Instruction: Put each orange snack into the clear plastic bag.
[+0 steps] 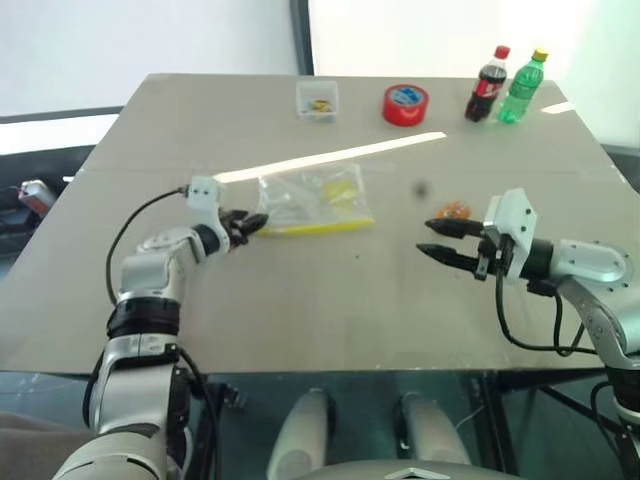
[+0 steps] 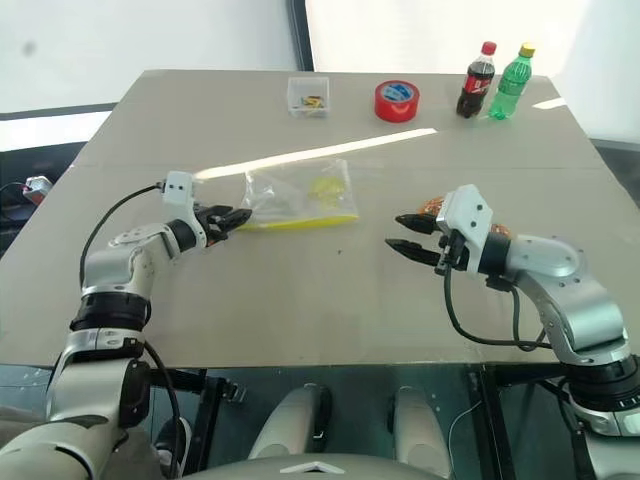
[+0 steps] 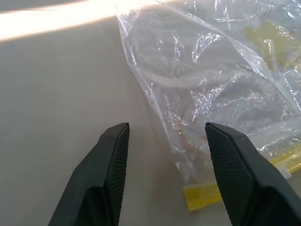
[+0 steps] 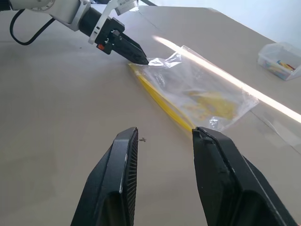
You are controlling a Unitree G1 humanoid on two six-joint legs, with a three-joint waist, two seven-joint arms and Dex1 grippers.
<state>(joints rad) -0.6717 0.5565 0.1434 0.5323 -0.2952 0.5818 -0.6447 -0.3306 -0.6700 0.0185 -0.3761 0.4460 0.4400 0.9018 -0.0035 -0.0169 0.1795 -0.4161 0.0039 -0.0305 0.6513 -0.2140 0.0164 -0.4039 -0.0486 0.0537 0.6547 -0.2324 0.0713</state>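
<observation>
The clear plastic bag (image 1: 310,203) lies flat on the middle of the table, its yellow strip along the near edge and a pale yellow-green piece inside. My left gripper (image 1: 247,224) is at the bag's left corner. In the left wrist view it (image 3: 167,129) is open, with the crinkled bag edge (image 3: 188,141) just ahead between the fingers. One orange snack (image 1: 455,210) sits on the table right behind my right gripper (image 1: 428,238), which hovers open and empty, pointing left toward the bag (image 4: 202,89). Another orange-brown bit (image 2: 499,230) peeks out behind the right wrist.
Along the far edge stand a small clear tub (image 1: 317,100), a red tape roll (image 1: 405,104), a cola bottle (image 1: 487,85) and a green bottle (image 1: 522,87). A bright strip of sunlight crosses the table behind the bag.
</observation>
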